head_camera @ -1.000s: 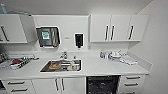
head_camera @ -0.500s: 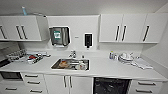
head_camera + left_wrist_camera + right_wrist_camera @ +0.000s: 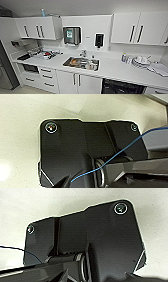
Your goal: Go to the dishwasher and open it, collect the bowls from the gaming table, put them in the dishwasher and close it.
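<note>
Early still: the dishwasher (image 3: 123, 88) sits near right under the white desk (image 3: 120, 71), dark front, open or shut unclear, no bowls loaded that I can see, and either tool's state can't be told.

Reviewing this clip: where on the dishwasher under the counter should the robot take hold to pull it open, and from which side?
Probably the top edge of the dishwasher front, just beneath the counter, approached straight on from the front. It sits right of the sink cabinet doors; such fronts usually hinge at the bottom, though no handle can be made out here and its lower part is cut off in the head view.
</note>
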You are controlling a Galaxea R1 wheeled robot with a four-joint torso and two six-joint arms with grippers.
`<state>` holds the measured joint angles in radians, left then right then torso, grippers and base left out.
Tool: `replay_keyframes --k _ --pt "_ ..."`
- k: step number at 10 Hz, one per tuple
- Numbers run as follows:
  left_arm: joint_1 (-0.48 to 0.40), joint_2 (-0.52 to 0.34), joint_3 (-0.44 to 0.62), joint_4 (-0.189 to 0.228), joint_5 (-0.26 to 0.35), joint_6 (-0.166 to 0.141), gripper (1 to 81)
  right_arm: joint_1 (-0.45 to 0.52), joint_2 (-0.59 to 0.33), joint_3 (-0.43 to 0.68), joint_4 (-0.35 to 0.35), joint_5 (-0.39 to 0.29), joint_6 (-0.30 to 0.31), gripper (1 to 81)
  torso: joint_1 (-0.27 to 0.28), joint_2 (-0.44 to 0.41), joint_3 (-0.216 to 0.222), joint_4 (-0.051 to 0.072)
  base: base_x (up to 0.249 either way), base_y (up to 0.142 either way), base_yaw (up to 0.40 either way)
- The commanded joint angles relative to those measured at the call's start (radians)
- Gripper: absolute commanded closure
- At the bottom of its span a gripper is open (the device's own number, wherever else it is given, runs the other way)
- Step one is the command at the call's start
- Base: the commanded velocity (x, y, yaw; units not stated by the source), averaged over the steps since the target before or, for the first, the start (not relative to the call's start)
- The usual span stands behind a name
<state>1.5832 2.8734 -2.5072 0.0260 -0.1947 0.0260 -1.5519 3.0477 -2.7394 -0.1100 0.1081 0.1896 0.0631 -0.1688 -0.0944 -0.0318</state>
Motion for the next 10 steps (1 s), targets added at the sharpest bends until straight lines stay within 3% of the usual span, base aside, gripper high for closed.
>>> replay_keyframes --k 1,10 --pt "-0.044 0.001 -0.009 0.015 0.047 0.003 1.0 0.042 0.010 0.006 -0.020 -0.044 -0.003 1.0 0.000 0.000 0.000 0.000 0.000 0.000 0.350" --pt "-0.056 0.026 -0.044 0.008 0.054 0.003 1.0 0.048 0.009 0.001 -0.020 -0.044 0.001 1.0 0.000 0.000 0.000 0.000 0.000 0.000 0.350"
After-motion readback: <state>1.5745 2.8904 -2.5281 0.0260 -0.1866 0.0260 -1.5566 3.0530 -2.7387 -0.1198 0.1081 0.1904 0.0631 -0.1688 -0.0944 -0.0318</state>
